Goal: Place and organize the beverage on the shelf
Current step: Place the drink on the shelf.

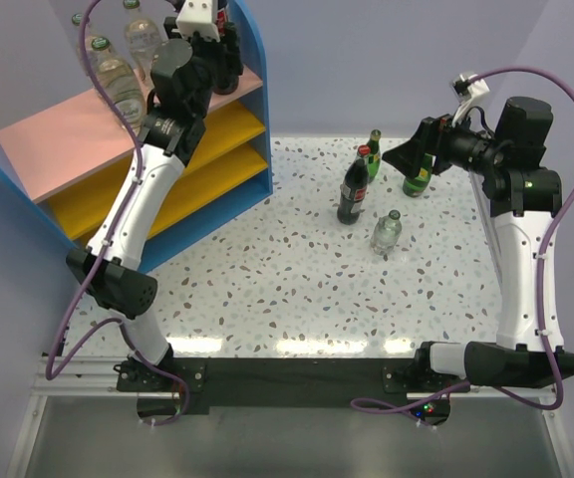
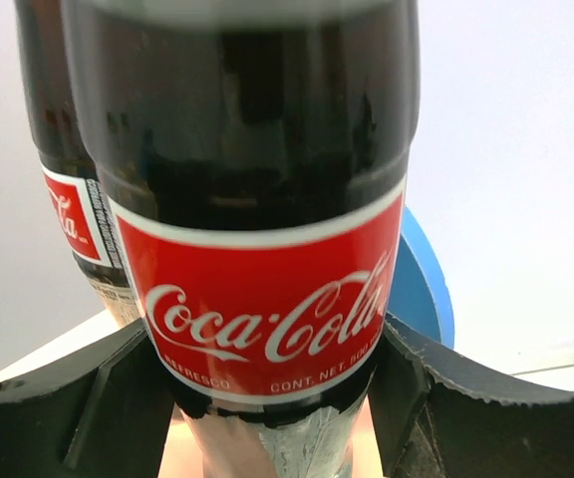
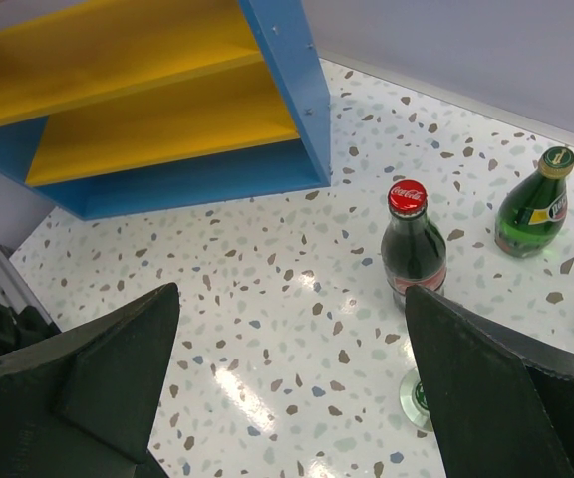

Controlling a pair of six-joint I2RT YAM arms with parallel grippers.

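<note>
My left gripper [image 1: 212, 40] is over the right end of the shelf's pink top board [image 1: 68, 134], opening around a dark cola bottle [image 2: 267, 199] with a red label. The bottle stands upright between the fingers [image 2: 68, 408], its base on the board. A second cola bottle [image 2: 63, 149] stands just behind it. Clear bottles [image 1: 118, 75] stand further left on the top board. My right gripper [image 1: 407, 154] is open and empty above the table, next to a green glass bottle [image 1: 419, 177]. A cola bottle [image 1: 354, 189], another green bottle [image 1: 374, 144] and a clear bottle [image 1: 387, 231] stand on the table.
The shelf's two yellow boards [image 1: 197, 139] hold nothing that I can see. In the right wrist view the cola bottle [image 3: 413, 249], a green bottle [image 3: 531, 209] and a green-capped clear bottle [image 3: 419, 398] stand right of the gripper [image 3: 292, 398]. The shelf's blue side panel [image 3: 287, 100] is ahead.
</note>
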